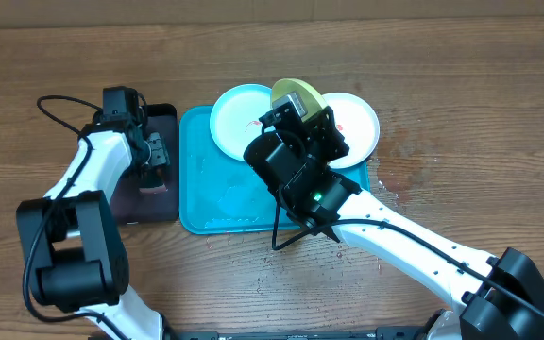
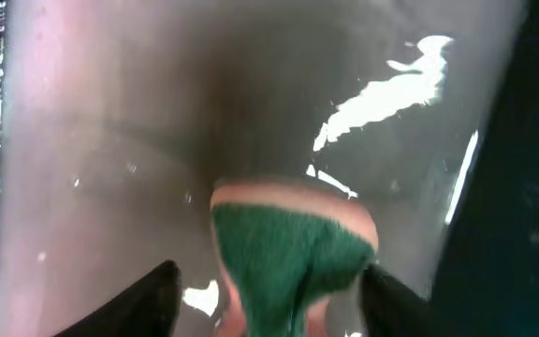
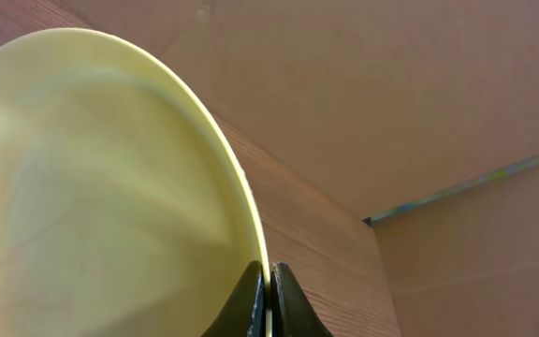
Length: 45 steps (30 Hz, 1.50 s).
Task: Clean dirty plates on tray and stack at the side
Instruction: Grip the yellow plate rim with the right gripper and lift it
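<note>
My right gripper [image 1: 302, 115] is shut on the rim of the yellow-green plate [image 1: 296, 92] and holds it lifted and tilted over the far edge of the turquoise tray [image 1: 206, 203]. In the right wrist view the fingers [image 3: 269, 300] pinch that plate's edge [image 3: 101, 187]. The light cyan plate [image 1: 237, 118] lies on the tray's far part, with red smears. The white plate [image 1: 359, 127] lies at the tray's far right corner, also smeared. My left gripper [image 1: 156, 156] is open over the black tray [image 1: 172, 118], its fingers [image 2: 269, 304] straddling a green and pink sponge [image 2: 288, 248].
The black tray's wet, shiny floor [image 2: 110, 140] fills the left wrist view. Small wet spots [image 1: 391, 194] lie on the wooden table right of the turquoise tray. The right arm [image 1: 395, 241] reaches across the front right of the table.
</note>
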Tool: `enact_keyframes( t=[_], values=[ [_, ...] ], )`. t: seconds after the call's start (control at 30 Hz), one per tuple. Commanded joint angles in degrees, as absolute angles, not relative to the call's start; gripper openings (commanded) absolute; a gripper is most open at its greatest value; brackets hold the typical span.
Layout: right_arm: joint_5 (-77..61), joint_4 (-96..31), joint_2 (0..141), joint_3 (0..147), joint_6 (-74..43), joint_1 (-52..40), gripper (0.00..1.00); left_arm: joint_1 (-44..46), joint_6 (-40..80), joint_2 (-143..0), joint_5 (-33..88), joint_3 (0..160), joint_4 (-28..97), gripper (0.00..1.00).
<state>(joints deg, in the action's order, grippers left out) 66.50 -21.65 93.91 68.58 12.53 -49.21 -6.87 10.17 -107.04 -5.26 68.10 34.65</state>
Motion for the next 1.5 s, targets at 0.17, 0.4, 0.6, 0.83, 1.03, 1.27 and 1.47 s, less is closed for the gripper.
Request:
enact_keyframes(
  t=[0.17,0.4,0.6,0.83,1.03,1.27,1.47],
  values=[
    [67.90,-21.02,92.25,70.26,12.45,-49.50,0.04,-7.16,10.94,-110.89,-5.93,68.23,31.18,0.04],
    [67.90,-21.04,92.25,70.26,12.45,-49.50,0.04,-7.20,10.68,-109.30,-6.07,73.45,31.97,0.04],
    [67.88,-21.02,92.25,70.26,12.43,-49.47,0.04,-7.18,10.72,-109.10,-5.91,75.85,36.12,0.73],
    [67.88,-21.04,92.25,70.26,12.43,-49.47,0.04,-7.09,10.74,-109.12,-5.67,73.97,38.96,0.73],
    [67.90,-21.04,92.25,70.26,12.43,-49.50,0.04,-7.09,10.74,-109.45,-5.72,72.20,38.54,0.66],
    [67.90,-21.04,92.25,70.26,12.43,-49.50,0.04,-7.09,10.74,-109.47,-5.72,69.21,37.45,0.40],
    [67.92,-21.06,92.25,70.26,12.45,-49.50,0.04,-7.11,10.72,-109.34,-6.24,69.30,37.71,0.04]
  ],
)
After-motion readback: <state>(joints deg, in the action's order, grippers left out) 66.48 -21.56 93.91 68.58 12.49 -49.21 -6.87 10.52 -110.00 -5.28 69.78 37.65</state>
